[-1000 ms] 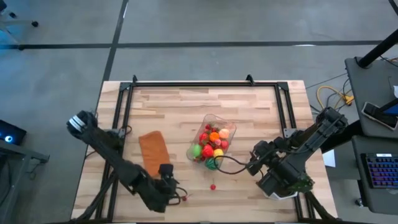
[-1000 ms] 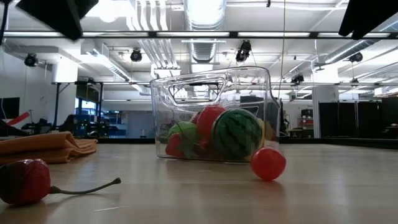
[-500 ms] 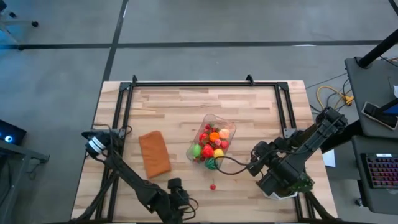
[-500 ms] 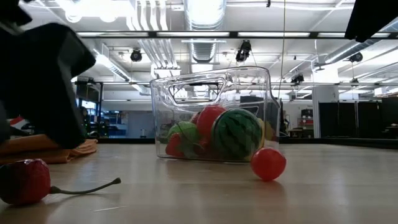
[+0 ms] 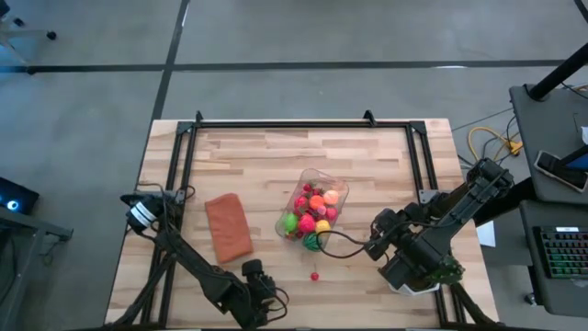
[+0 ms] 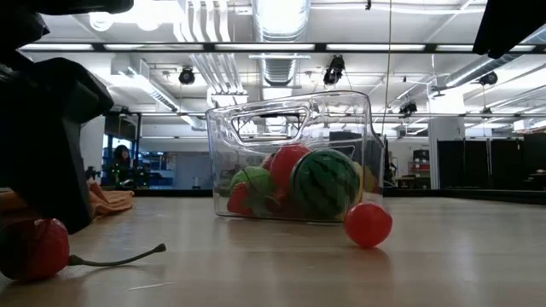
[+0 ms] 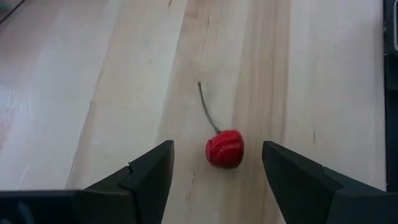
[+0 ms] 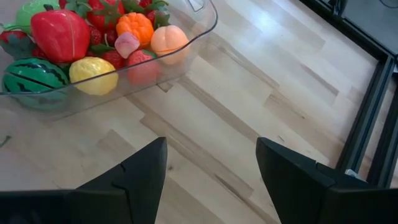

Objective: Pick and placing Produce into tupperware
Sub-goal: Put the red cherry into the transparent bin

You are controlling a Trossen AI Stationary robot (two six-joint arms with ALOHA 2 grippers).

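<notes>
A red cherry [image 7: 225, 148] with a thin stem [image 7: 207, 107] lies on the wooden table near its near edge and also shows in the low view [image 6: 34, 249]. My left gripper [image 7: 217, 149] is open and hangs low over it, one finger on each side and neither touching; it shows in the high view [image 5: 260, 291] too. The clear tupperware [image 5: 315, 213] stands mid-table holding several toy fruits, among them a watermelon [image 6: 324, 183]. A small red ball [image 5: 314, 275] rests on the table in front of it. My right gripper [image 8: 211, 155] is open, to the right of the tupperware.
A folded orange cloth [image 5: 228, 227] lies left of the tupperware. A black metal frame [image 5: 276, 123] runs along the table's far edge and sides. Bare wood lies between the cherry and the red ball [image 6: 368, 223]. A person [image 6: 119, 162] stands far off in the room.
My left gripper has moved toward the table's near edge and come down over the cherry, still open. The left arm's elbow has swung toward the table. The cherry, the red ball and the tupperware have not moved.
</notes>
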